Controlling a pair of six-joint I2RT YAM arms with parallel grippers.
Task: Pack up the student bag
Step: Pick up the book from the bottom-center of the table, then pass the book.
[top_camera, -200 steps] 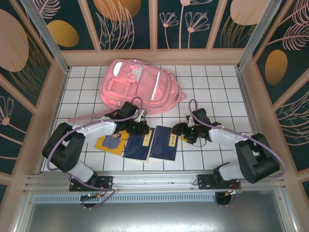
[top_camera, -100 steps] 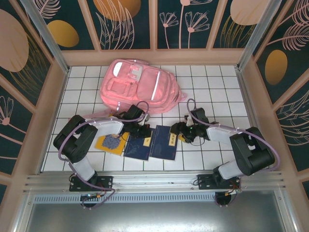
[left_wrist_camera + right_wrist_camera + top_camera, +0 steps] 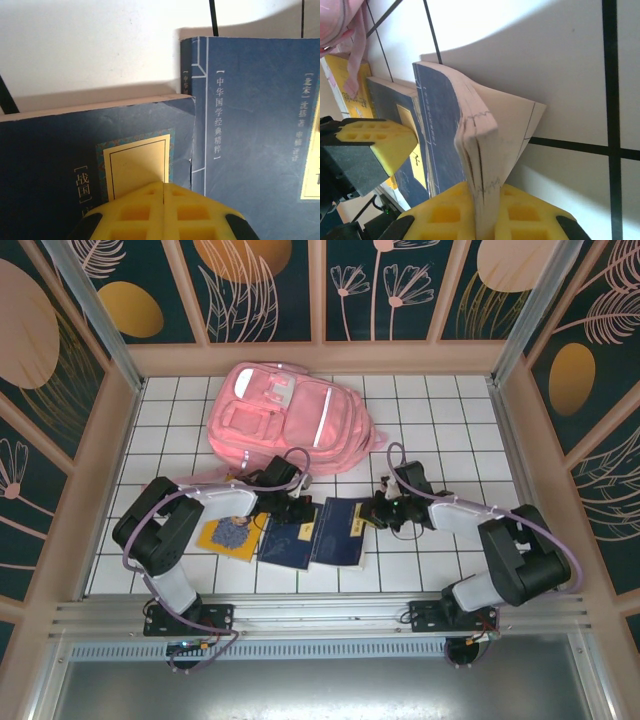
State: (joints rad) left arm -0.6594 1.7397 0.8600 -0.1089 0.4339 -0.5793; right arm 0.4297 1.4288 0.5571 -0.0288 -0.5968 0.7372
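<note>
The student bag (image 3: pixel 290 420), a large pink backpack, lies flat at the back of the table. In front of it lie a yellow book (image 3: pixel 228 537) and two dark blue books side by side. My left gripper (image 3: pixel 300 510) is shut, and its yellow fingertips (image 3: pixel 164 192) sit on the middle blue book (image 3: pixel 75 160) by its yellow label. My right gripper (image 3: pixel 378 512) is shut on the right edge of the right blue book (image 3: pixel 338 532). The book's page block (image 3: pixel 480 135) is pinched between the jaws and that side is raised off the table.
White tiled table (image 3: pixel 440 430) with wooden walls on three sides. A pink strap (image 3: pixel 175 480) of the bag trails toward the left arm, and its end (image 3: pixel 352 65) hangs near the books. The left gripper's finger (image 3: pixel 375 142) is close beside the held book.
My right gripper has closed from open onto the right blue book's edge and tipped that edge up. The left arm's elbow swung in earlier; its gripper stays shut on the middle book.
</note>
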